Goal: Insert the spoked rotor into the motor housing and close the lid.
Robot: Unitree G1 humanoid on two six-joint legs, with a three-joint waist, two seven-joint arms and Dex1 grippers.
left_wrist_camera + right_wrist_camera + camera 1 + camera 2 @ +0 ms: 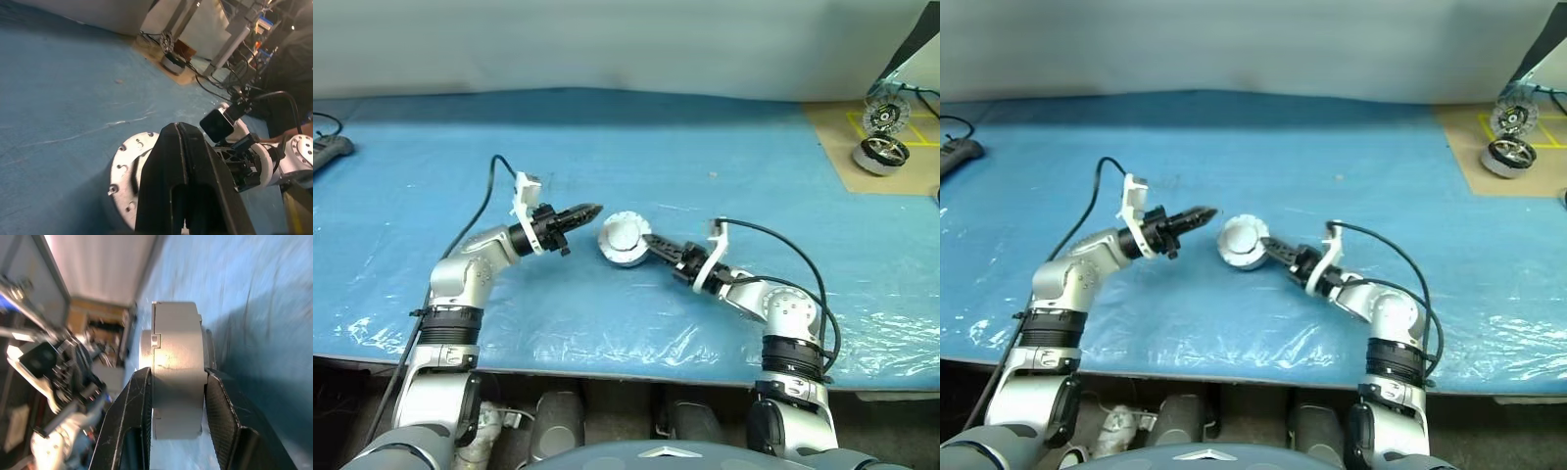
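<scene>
Right wrist view: right tool (178,382) clamps motor housing (177,367), pale grey drum; left tool (590,211) closed, empty.

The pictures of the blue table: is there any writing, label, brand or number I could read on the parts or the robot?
None can be read.
The silver motor housing, clamped in the right gripper, bears holes and notches, no lettering.
The two round parts on the brown board: too small to tell.
The yellow lines on that board are tape marks, not words.
</scene>
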